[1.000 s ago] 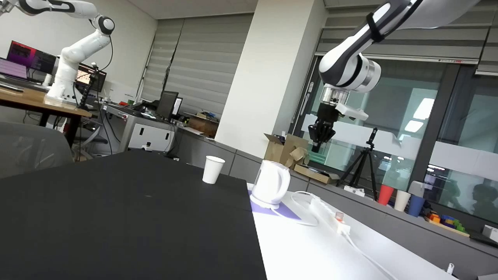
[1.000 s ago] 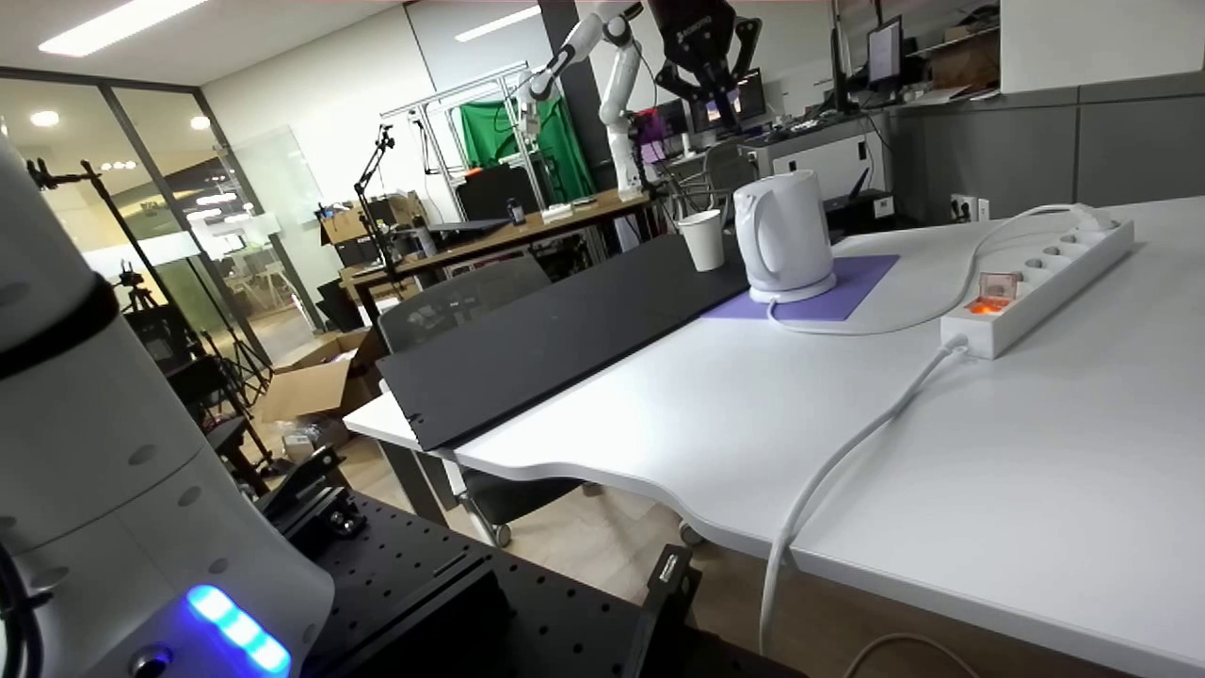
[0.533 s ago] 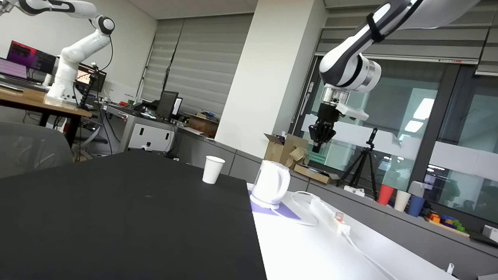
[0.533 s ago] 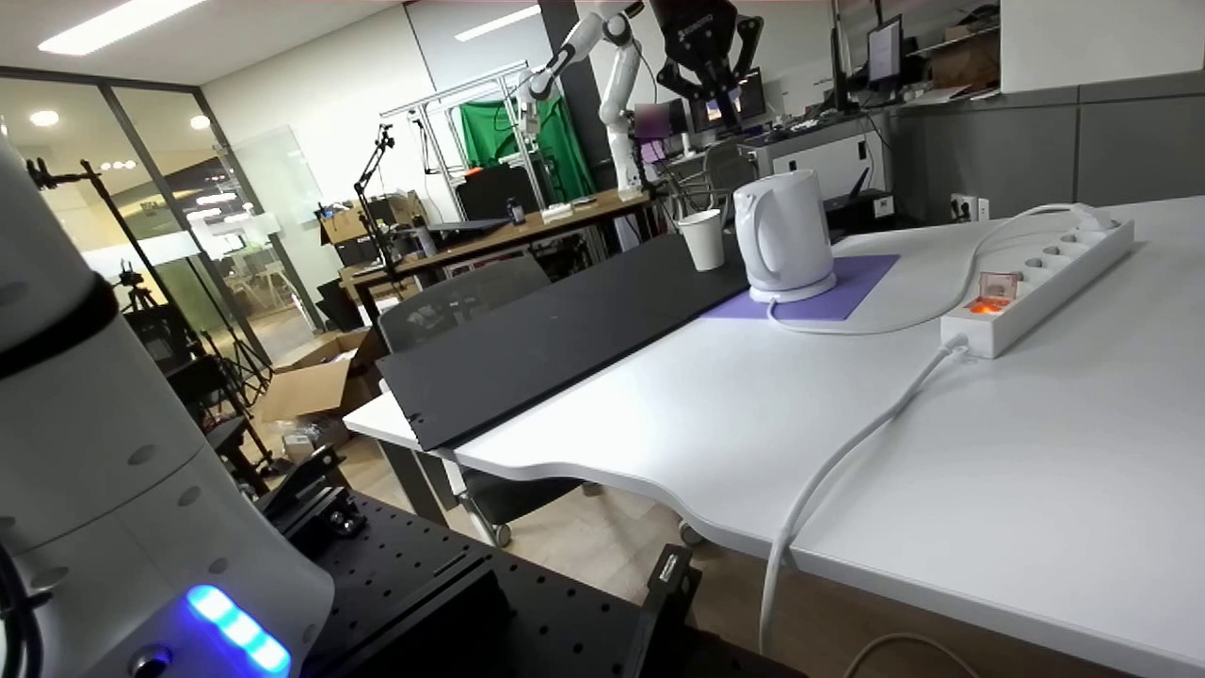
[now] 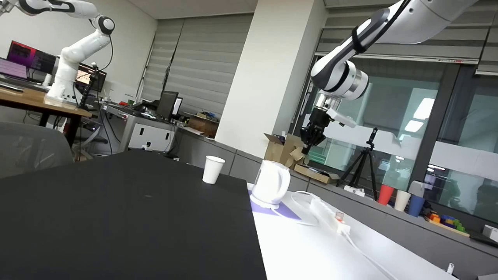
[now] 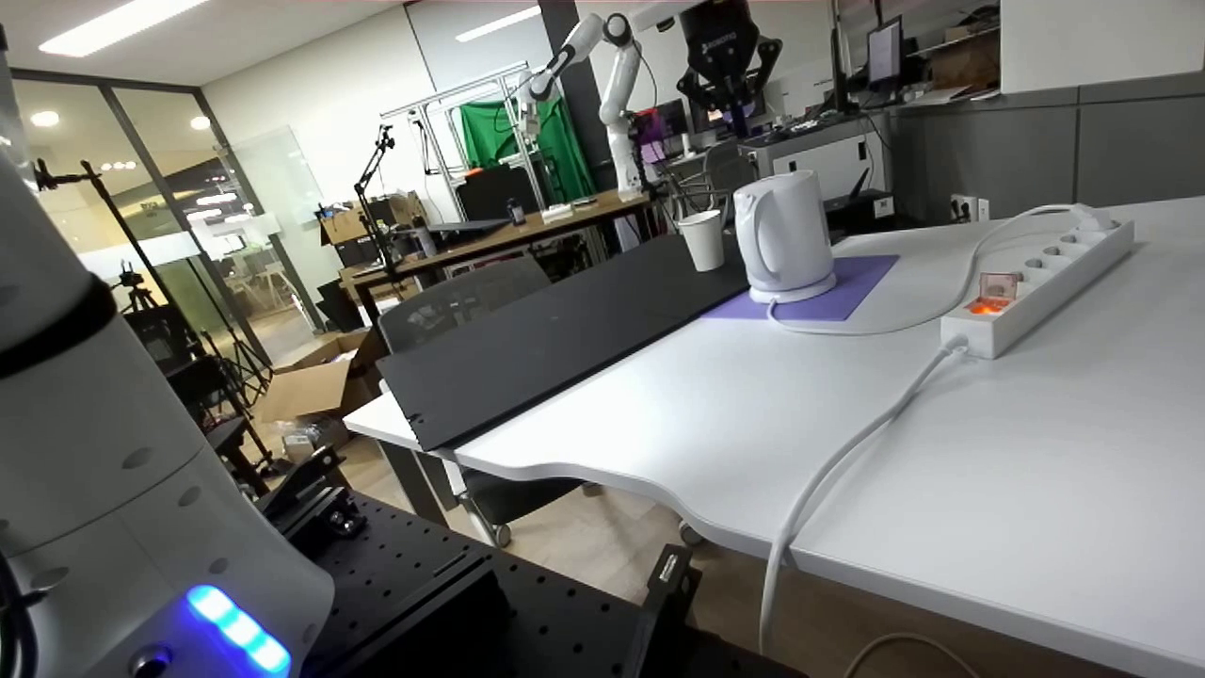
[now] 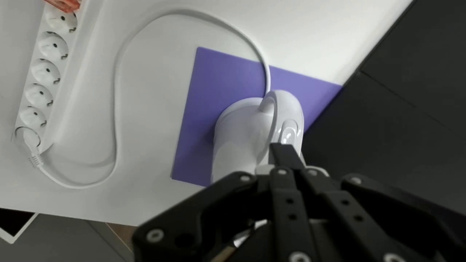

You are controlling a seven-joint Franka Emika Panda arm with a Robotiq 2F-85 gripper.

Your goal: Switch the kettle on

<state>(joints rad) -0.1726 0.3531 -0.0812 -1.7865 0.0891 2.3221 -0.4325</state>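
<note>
White table (image 6: 602,414), purple mat (image 6: 864,278) under the kettle (image 6: 795,235); I had the gripper (image 7: 286,151) higher than the kettle; jaws together, empty, probably so one blunt tip could flick it on.

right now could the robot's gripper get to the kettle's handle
Probably yes: the shut gripper hangs higher than the kettle, with nothing visible blocking the way to its handle. The cup stands apart and the cord lies low.

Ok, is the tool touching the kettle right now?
Apart. Both exterior views show background in a gap between the tool and the kettle; they only overlap along the line of sight in the wrist view.
</note>
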